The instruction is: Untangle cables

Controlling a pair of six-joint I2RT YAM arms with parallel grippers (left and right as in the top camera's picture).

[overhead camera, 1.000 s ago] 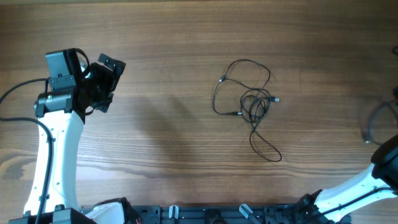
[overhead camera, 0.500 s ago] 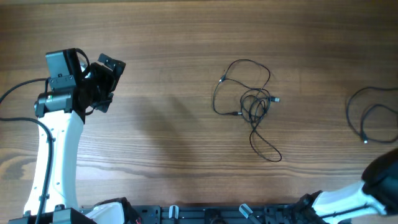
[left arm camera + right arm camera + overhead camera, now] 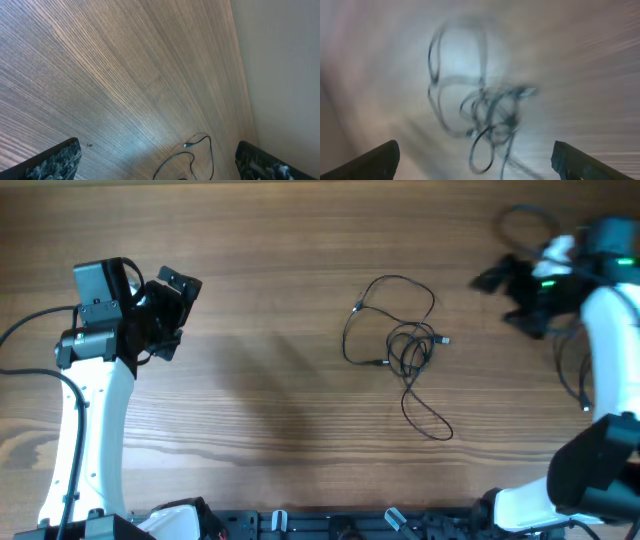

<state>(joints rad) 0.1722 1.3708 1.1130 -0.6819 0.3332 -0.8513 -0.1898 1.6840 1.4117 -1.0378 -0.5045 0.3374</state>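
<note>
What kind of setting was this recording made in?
Probably a robot lab workbench: a wood-grain table, a white left arm and right arm rising from its edge, and tangled cables laid out between them.

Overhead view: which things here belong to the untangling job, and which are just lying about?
Job: the tangled cables mid-table; a loose thin cable by the right arm; left gripper and right gripper, both open.
Just there: the wooden table; the thick black cable fixed to the left arm.
</note>
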